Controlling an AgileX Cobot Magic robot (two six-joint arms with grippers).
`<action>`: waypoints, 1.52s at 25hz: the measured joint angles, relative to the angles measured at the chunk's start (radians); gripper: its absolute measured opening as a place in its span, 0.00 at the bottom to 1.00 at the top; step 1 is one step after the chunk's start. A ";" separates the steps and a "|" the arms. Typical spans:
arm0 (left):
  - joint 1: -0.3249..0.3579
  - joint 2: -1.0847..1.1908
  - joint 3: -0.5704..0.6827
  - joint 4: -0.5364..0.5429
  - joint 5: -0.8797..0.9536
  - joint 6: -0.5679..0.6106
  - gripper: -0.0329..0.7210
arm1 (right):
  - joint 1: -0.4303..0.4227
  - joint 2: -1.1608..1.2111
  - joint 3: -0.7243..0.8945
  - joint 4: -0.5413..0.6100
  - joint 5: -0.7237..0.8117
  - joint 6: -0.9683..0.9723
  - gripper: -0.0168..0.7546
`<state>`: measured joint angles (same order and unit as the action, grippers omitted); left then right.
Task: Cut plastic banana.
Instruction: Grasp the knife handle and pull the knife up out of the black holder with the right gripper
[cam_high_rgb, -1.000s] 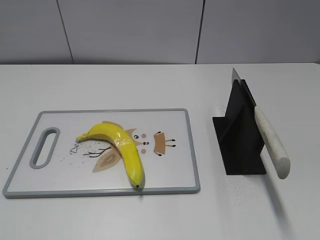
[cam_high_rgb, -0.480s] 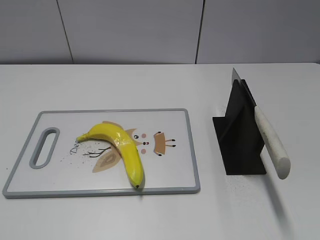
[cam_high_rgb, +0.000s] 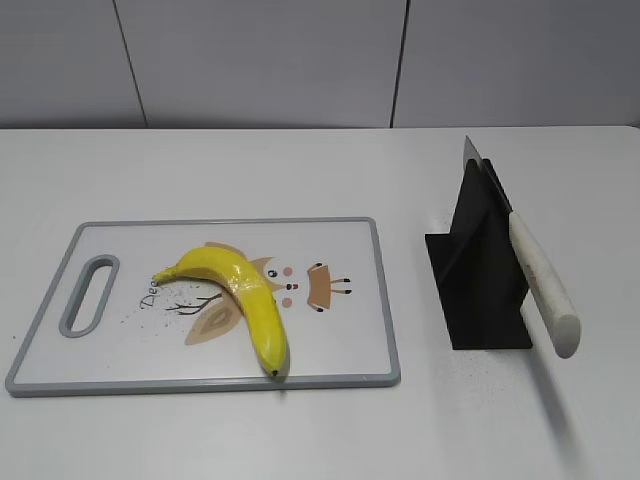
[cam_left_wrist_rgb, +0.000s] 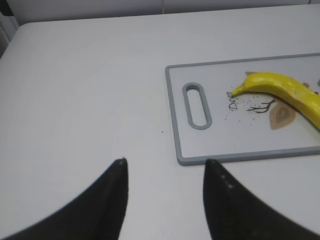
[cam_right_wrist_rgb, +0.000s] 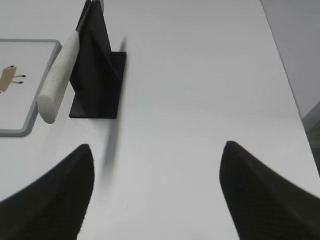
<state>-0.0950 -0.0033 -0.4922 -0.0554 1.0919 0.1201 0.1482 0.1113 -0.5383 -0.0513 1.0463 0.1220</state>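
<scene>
Banana, yellow, curved, whole

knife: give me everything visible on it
The knife has a white, slightly speckled rounded handle and a grey metal blade, whose tip shows above the black stand. It rests slotted in that stand at a slant, blade up and away, handle end jutting toward the camera past the stand's base. It sits right of the cutting board. Neither gripper touches it.
</scene>
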 joint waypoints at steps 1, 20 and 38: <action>0.000 0.000 0.000 0.000 0.000 0.000 0.67 | 0.000 0.040 -0.015 0.000 0.000 0.000 0.79; 0.000 0.000 0.000 0.000 0.000 0.000 0.67 | 0.021 0.728 -0.316 0.051 0.021 -0.023 0.79; 0.000 0.000 0.000 0.000 0.000 0.000 0.67 | 0.300 1.220 -0.453 0.125 0.016 0.161 0.79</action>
<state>-0.0947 -0.0033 -0.4922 -0.0554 1.0919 0.1201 0.4481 1.3313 -0.9915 0.0740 1.0623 0.2834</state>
